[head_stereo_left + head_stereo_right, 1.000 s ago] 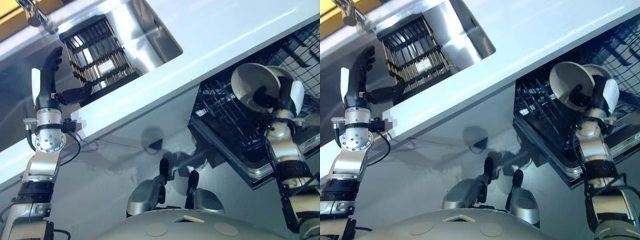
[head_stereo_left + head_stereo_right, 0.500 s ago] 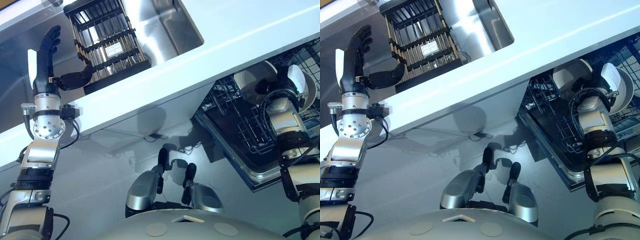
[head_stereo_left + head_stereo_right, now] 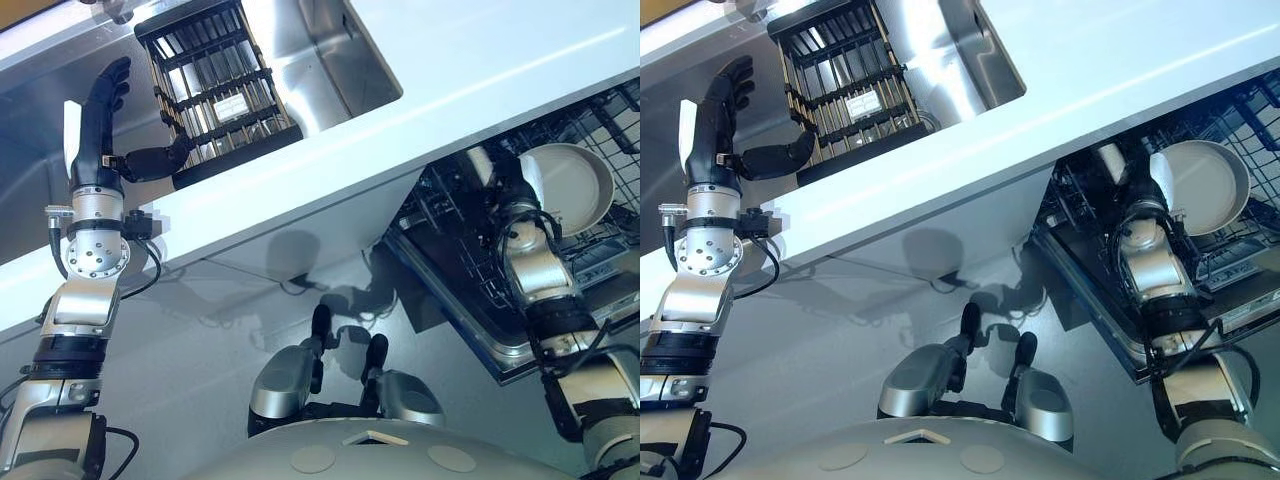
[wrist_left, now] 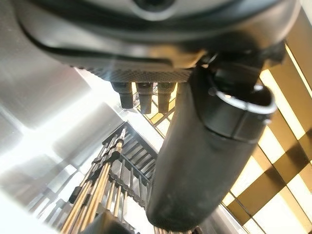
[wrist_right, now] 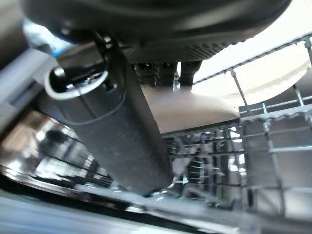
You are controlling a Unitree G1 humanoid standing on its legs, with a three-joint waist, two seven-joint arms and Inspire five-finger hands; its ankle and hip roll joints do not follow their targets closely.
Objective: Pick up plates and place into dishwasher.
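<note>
A white plate (image 3: 570,188) stands on edge among the wires of the dishwasher's dark lower rack (image 3: 465,250), at the right under the counter. My right hand (image 3: 508,200) is just left of the plate. Its white-covered back lies by the plate's rim. In the right wrist view the thumb (image 5: 126,131) is straight and apart from the plate (image 5: 253,78), and the fingers (image 5: 156,73) reach straight toward it. My left hand (image 3: 95,130) is raised and open beside a black dish rack (image 3: 215,85) in the sink, holding nothing.
The white counter (image 3: 450,90) runs across above the dishwasher. The steel sink (image 3: 330,50) holds the black dish rack. The dishwasher's open door edge (image 3: 500,350) juts out below the lower rack.
My right hand has carried another plate down from above the rack into the wires, and the plate now stands to the hand's left. The left hand has held its place; the camera shifted.
</note>
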